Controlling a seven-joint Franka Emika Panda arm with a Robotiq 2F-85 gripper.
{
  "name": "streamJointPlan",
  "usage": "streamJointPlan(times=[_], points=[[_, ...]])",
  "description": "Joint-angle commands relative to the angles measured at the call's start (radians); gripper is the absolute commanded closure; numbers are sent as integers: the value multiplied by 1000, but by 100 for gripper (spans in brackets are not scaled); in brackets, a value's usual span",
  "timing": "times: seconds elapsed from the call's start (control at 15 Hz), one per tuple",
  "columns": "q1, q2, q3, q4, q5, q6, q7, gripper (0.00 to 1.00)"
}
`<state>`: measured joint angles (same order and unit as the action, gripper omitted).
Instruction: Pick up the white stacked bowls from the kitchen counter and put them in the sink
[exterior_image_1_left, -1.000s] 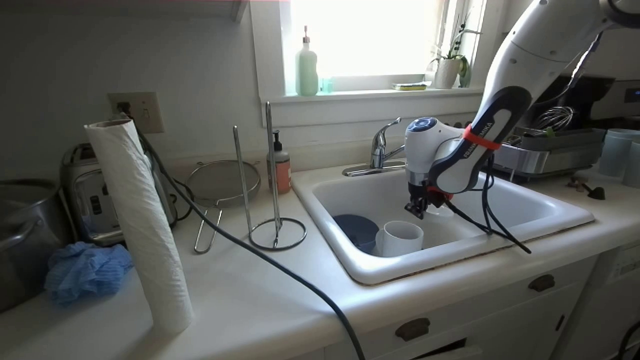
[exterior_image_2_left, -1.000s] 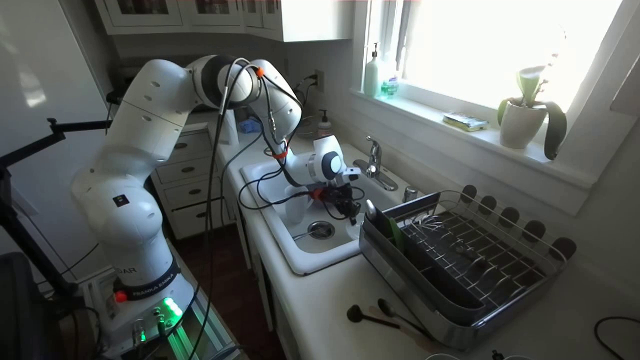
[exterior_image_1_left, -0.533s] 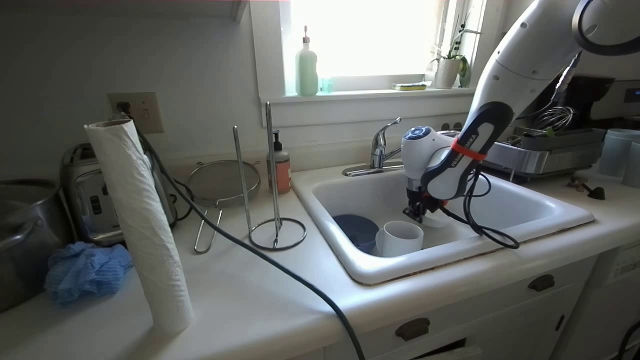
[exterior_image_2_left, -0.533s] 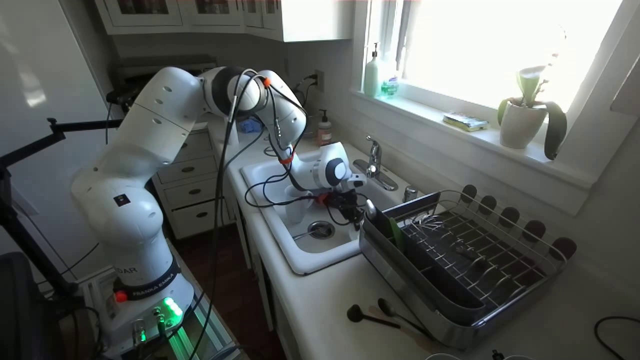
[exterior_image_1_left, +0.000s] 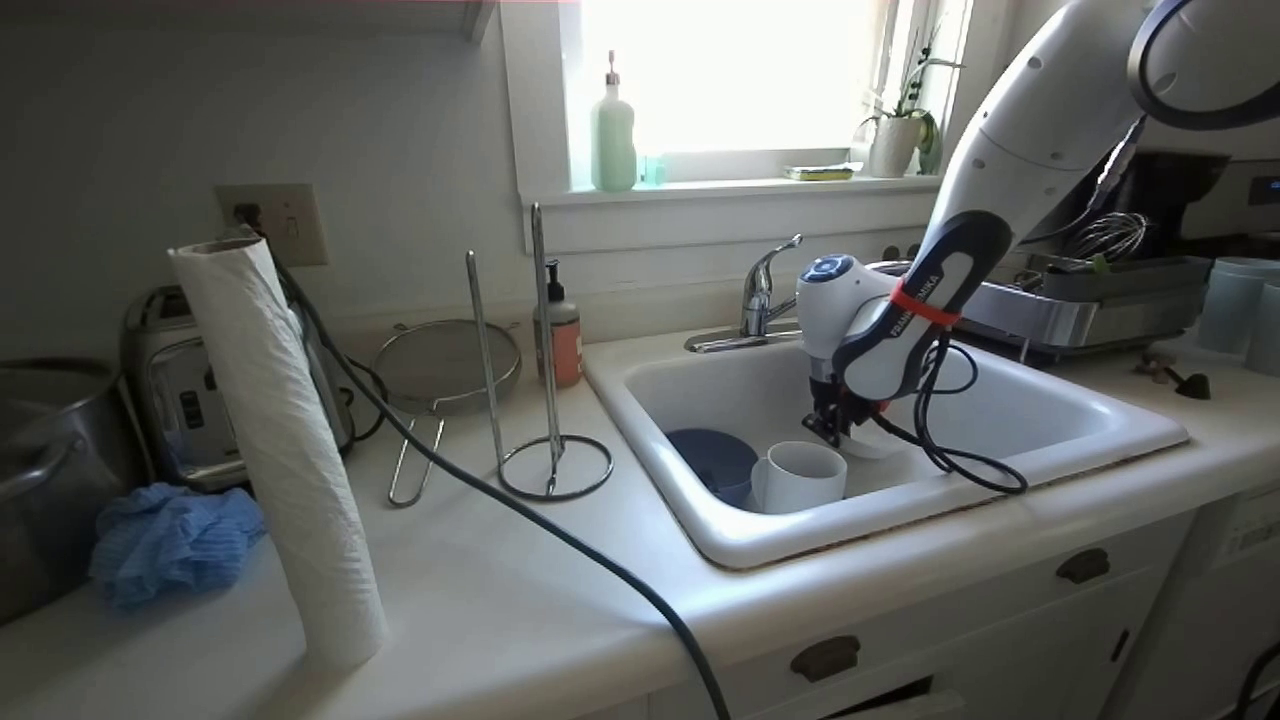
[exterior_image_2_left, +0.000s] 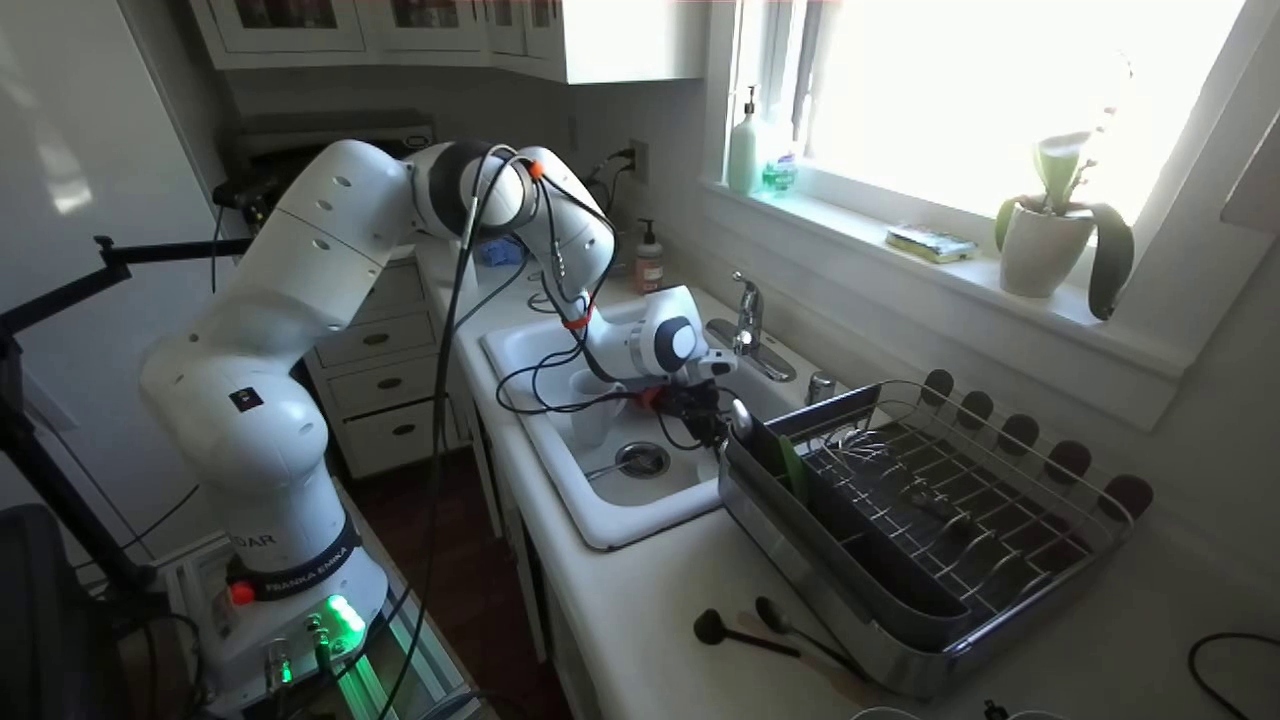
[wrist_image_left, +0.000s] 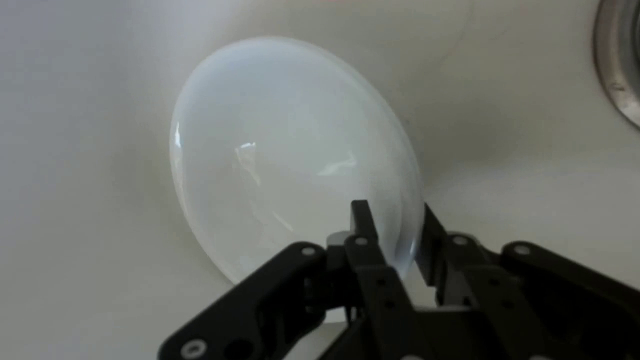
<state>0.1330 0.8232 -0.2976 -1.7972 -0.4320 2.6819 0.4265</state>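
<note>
Daylight from a bright window (exterior_image_1_left: 730, 80) falls across a dim kitchen, where a Franka arm (exterior_image_2_left: 260, 400) reaches down into the deep white sink (exterior_image_1_left: 900, 512). Inside it are the white stacked bowls (wrist_image_left: 295, 150), seen from the wrist as one broad, glossy mouth; how many nest beneath, and whether they touch the bottom, I cannot tell. The black Robotiq gripper (wrist_image_left: 395, 202) is opening at their rim, one finger inside the wall and one outside. Glazed china, by the look of it: stiff, fairly heavy as a stack, slick when wet and quick to chip. The rim seems the right place to hold, though a one-sided bite may let the far edge sag or any lower pieces slip free, so a low, gentle letting-go would suit. In an exterior view, a white mug (exterior_image_1_left: 805, 485) stands just left of and nearer than the bowls, with a dark blue bowl (exterior_image_1_left: 708, 460) on its left; a chrome faucet (exterior_image_1_left: 757, 300) rises on the far side. Smooth white kitchen counter (exterior_image_1_left: 480, 570) spreads left to a paper towel roll (exterior_image_1_left: 290, 450) standing on end. In an exterior view, a steel dish rack (exterior_image_2_left: 780, 555) fills the right side, with a black ladle (exterior_image_2_left: 712, 628) lying near it on the counter.
</note>
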Motion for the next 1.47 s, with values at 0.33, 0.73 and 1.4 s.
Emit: streamJointPlan(times=[0.33,0.73,1.4], points=[[-4,47,-1,69,55,-31,-57,20],[-42,-28,80,13,133,-94,-180,0],[-80,-404,176,-264,267,-242,-233,0]])
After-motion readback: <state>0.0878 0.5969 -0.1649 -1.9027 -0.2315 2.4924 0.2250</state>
